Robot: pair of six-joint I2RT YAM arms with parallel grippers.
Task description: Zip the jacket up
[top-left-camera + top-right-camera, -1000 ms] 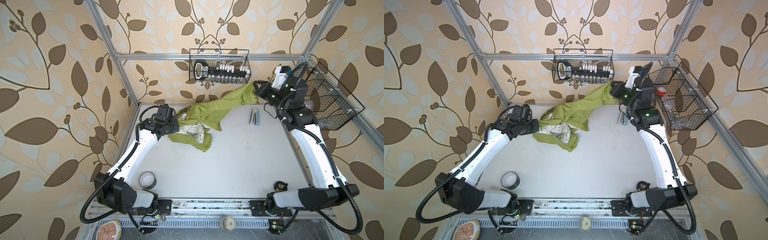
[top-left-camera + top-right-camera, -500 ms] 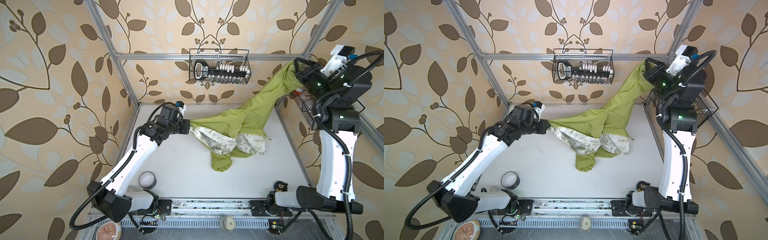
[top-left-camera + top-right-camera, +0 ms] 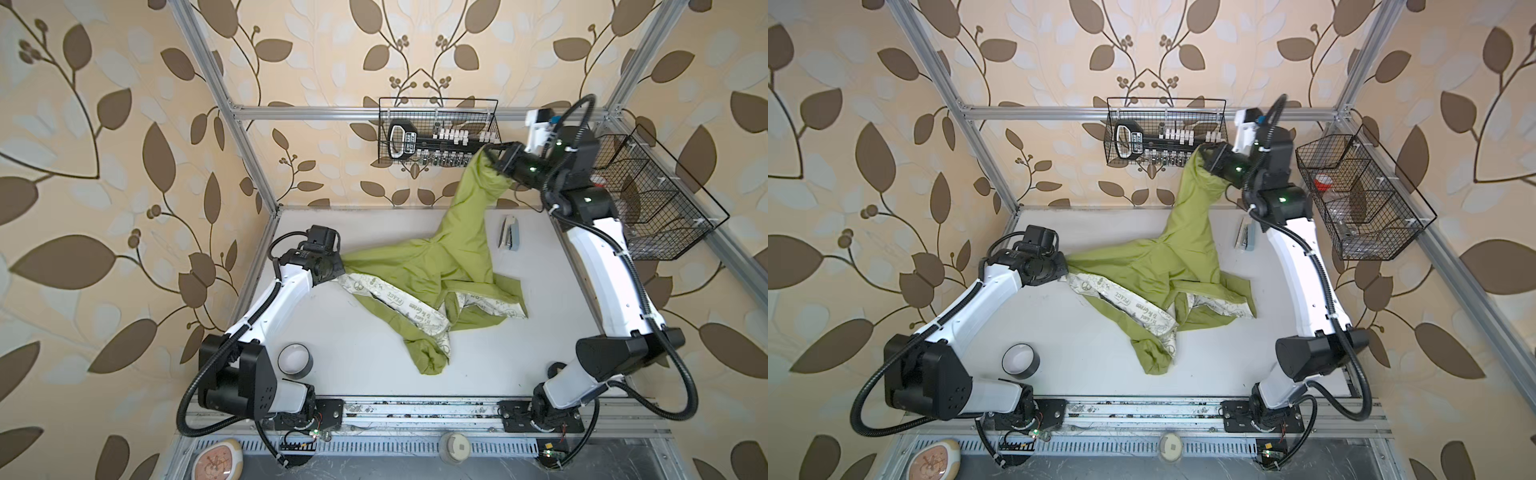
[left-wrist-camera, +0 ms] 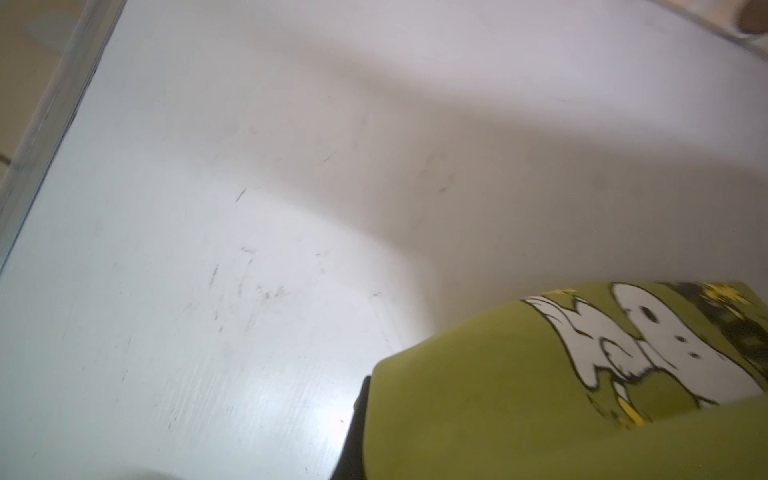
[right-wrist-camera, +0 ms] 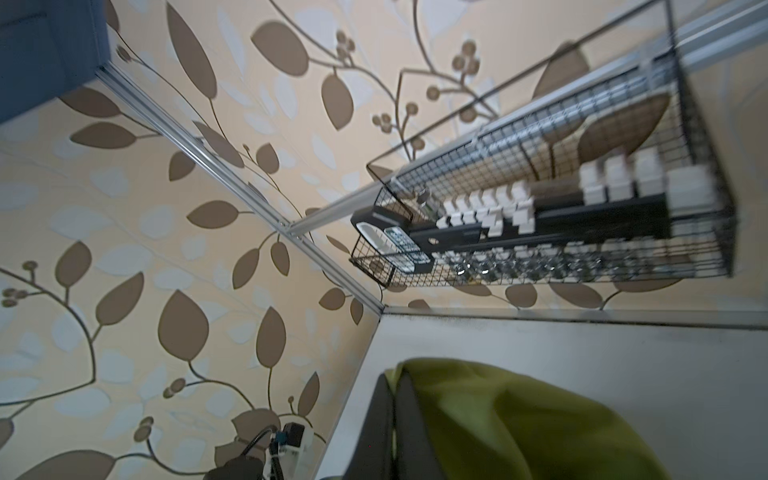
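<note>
Now the jacket [image 3: 419, 270] lies spread far wider than a second ago, when it sat bunched at the back left of the table [image 3: 353, 332]. Half a second back our right gripper [image 3: 492, 160] had hauled one end high toward the right side. It has since swung in and lower, just in front of the wire basket [image 3: 436, 141] on the back wall, so the cloth sags and most of it rests on the table, cream lining showing.

We judge we are still unfolding: the front is not flat and we cannot make out the zipper. Our left gripper [image 3: 338, 266] sits low at the left, clamped on the jacket's edge, with the dog print [image 4: 665, 345] close by it. Our right gripper, wrist raised and pointing left, pinches a green end aloft.
</note>
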